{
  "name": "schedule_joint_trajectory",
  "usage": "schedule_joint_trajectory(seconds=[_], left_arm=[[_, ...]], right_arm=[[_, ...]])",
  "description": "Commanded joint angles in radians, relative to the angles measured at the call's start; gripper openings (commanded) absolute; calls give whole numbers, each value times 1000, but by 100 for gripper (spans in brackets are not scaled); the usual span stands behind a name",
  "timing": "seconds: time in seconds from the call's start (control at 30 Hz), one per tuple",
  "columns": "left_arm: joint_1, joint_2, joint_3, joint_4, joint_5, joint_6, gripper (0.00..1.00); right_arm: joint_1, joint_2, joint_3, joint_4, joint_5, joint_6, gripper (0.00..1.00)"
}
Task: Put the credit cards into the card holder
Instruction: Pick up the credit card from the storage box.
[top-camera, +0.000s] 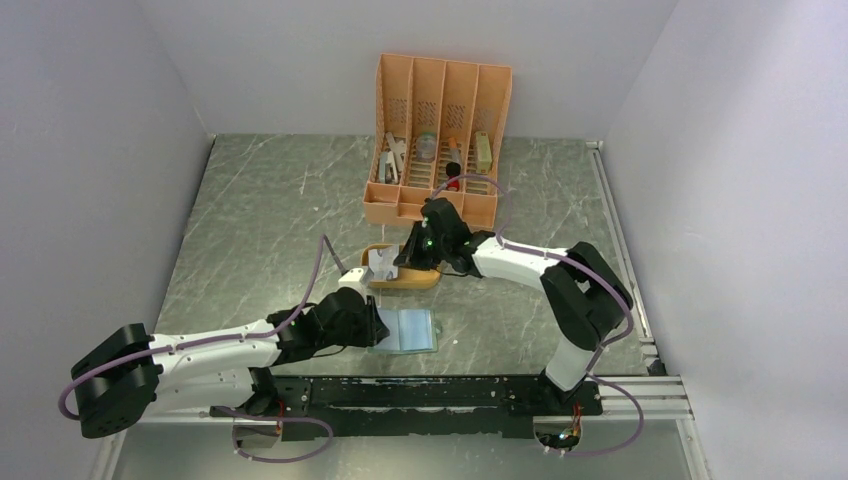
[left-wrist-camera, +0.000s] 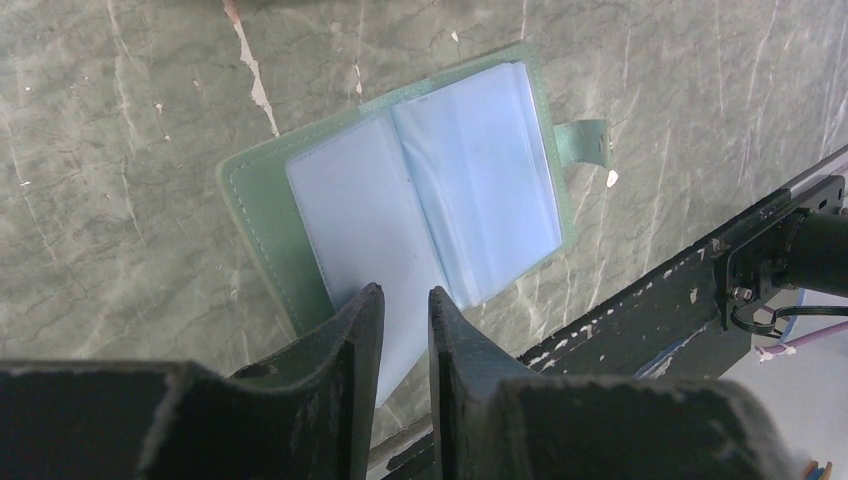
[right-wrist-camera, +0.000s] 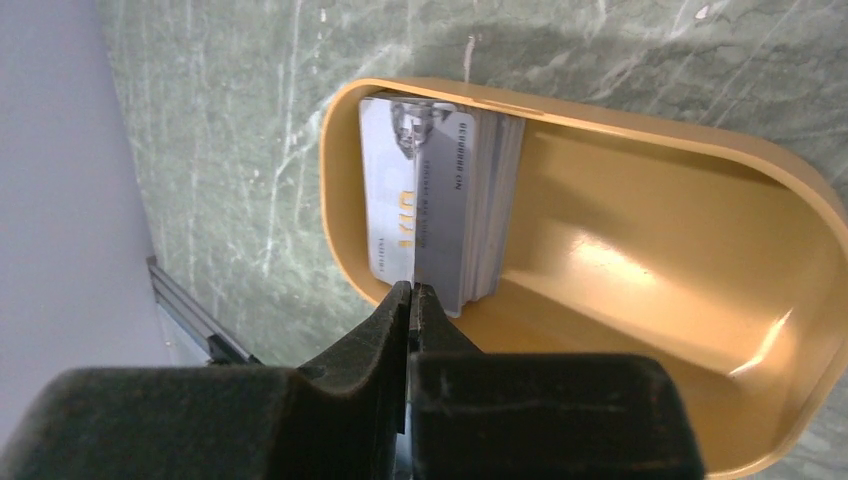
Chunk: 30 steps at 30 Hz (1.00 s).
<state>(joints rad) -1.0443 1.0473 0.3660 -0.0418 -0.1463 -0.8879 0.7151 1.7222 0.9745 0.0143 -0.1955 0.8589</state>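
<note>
The card holder (top-camera: 405, 330) lies open on the table, a green bifold with clear pockets (left-wrist-camera: 440, 180) facing up. My left gripper (top-camera: 378, 325) hangs at its near left edge. In the left wrist view this gripper (left-wrist-camera: 405, 292) has its jaws a narrow gap apart, and the left pocket page shows through the gap. A stack of credit cards (right-wrist-camera: 470, 200) lies flat at one end of the orange oval tray (right-wrist-camera: 650, 230). My right gripper (right-wrist-camera: 412, 287) is shut on the near edge of the top card. In the top view it (top-camera: 415, 258) reaches into the tray (top-camera: 418, 282) beside the cards (top-camera: 383, 264).
A tall orange slotted organizer (top-camera: 440, 140) with small items stands just behind the tray. A black rail (top-camera: 450, 392) runs along the near table edge, close under the card holder. White walls enclose the table on the left, back and right.
</note>
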Motion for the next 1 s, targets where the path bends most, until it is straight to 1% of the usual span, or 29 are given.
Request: schedule_joint_trajectory(seconds=[0.0, 0.2, 0.57, 0.77, 0.9, 0.97], left_arm=[[-2, -17, 33, -12, -28, 18, 28], [-2, -38, 42, -39, -47, 26, 28], [-3, -71, 50, -73, -67, 29, 28], [-2, -110, 67, -115, -92, 39, 28], [-2, -128, 75, -136, -101, 40, 28], [-2, -139, 74, -139, -105, 38, 28]], right_arm=[[-7, -35, 61, -106, -35, 68, 0], [-14, -59, 70, -127, -71, 138, 0], [-24, -99, 59, -131, -95, 212, 0], [-56, -182, 46, -114, -167, 353, 0], [-68, -228, 61, -116, -206, 403, 0], [-68, -243, 69, -124, -214, 401, 0]])
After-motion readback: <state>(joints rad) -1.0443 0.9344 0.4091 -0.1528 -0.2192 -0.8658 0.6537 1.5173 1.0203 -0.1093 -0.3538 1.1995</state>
